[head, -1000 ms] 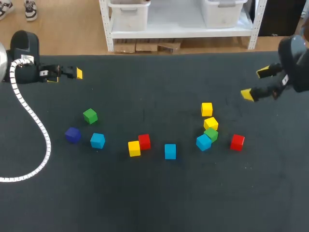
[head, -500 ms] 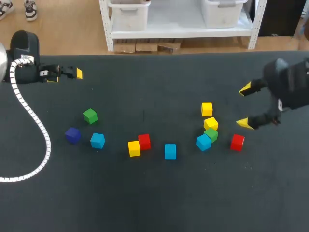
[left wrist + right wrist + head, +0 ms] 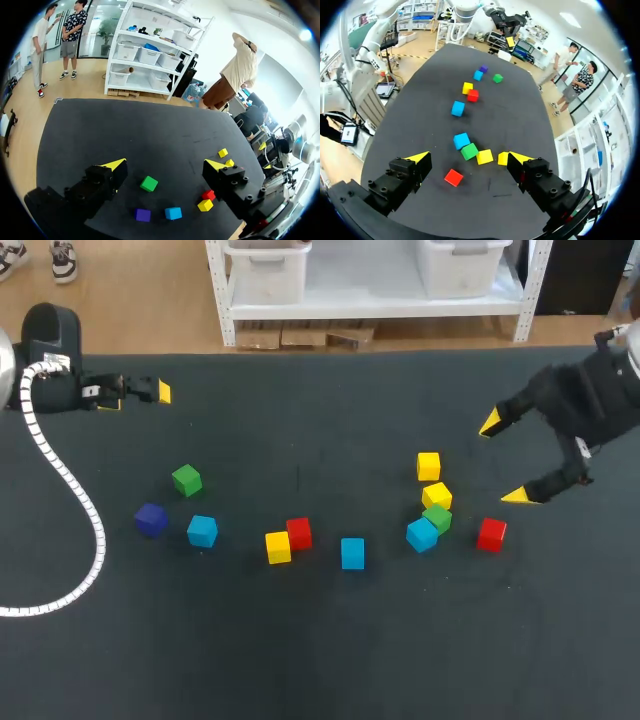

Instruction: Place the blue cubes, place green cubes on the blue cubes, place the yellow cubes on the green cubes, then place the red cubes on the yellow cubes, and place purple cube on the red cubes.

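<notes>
Cubes lie scattered on the black table (image 3: 320, 640). At the left are a green cube (image 3: 186, 480), the purple cube (image 3: 151, 519) and a blue cube (image 3: 202, 531). In the middle, a yellow cube (image 3: 278, 547) touches a red one (image 3: 299, 533), with a blue cube (image 3: 352, 553) beside them. At the right, blue (image 3: 421, 535), green (image 3: 437, 517) and yellow (image 3: 436, 496) cubes cluster, with another yellow (image 3: 428, 466) behind and a red cube (image 3: 491, 534) apart. My right gripper (image 3: 505, 460) hangs open above and right of this cluster (image 3: 469, 151), empty (image 3: 467, 158). My left gripper (image 3: 150, 392) is open and empty at the far left (image 3: 165, 164).
A white corrugated cable (image 3: 70, 490) trails from my left arm across the table's left side. The table's front half carries no cubes.
My right gripper has swung down and inward from the right edge towards the right cluster, its fingers staying wide. The left arm and all cubes have kept still.
</notes>
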Action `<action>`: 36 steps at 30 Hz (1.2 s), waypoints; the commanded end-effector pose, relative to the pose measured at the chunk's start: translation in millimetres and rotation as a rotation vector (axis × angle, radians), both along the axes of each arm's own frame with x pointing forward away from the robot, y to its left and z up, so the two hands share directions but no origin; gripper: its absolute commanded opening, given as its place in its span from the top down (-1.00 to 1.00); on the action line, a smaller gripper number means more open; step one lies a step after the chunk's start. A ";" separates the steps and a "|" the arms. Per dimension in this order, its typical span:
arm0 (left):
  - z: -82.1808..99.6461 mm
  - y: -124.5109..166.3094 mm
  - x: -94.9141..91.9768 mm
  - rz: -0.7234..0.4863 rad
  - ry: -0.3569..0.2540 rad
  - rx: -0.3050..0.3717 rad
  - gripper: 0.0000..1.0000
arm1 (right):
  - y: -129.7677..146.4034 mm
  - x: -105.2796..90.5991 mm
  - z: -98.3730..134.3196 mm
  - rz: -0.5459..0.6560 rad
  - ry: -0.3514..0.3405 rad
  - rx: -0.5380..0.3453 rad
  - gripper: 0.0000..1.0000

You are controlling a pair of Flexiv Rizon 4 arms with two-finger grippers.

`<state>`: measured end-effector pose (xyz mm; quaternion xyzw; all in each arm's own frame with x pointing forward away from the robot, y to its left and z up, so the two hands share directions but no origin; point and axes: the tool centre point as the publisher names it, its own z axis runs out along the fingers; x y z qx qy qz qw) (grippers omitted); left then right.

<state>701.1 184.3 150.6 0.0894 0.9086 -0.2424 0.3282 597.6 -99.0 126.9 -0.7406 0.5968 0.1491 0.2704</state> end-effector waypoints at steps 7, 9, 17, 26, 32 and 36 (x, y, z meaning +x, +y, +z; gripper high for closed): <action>-0.4 0.5 0.1 0.000 -0.001 -0.001 -1.00 | 12.1 5.2 -3.0 0.088 0.145 -0.149 -1.00; -0.4 0.5 0.1 0.000 -0.001 -0.001 -1.00 | 21.1 2.6 -4.4 0.060 0.120 -0.161 -1.00; -0.4 0.5 0.1 0.000 -0.001 -0.001 -1.00 | 52.8 -7.3 -13.5 -0.061 0.046 -0.165 -1.00; -0.4 0.5 0.1 0.000 -0.001 -0.001 -1.00 | 75.1 -9.2 -21.5 -0.154 0.007 -0.174 -1.00; -0.4 0.5 0.1 0.000 -0.001 -0.001 -1.00 | 98.8 -15.1 -37.4 -0.173 0.041 -0.141 -1.00; -0.4 0.5 0.1 0.000 -0.001 -0.001 -1.00 | 118.0 -21.3 -51.7 -0.170 0.061 -0.128 -1.00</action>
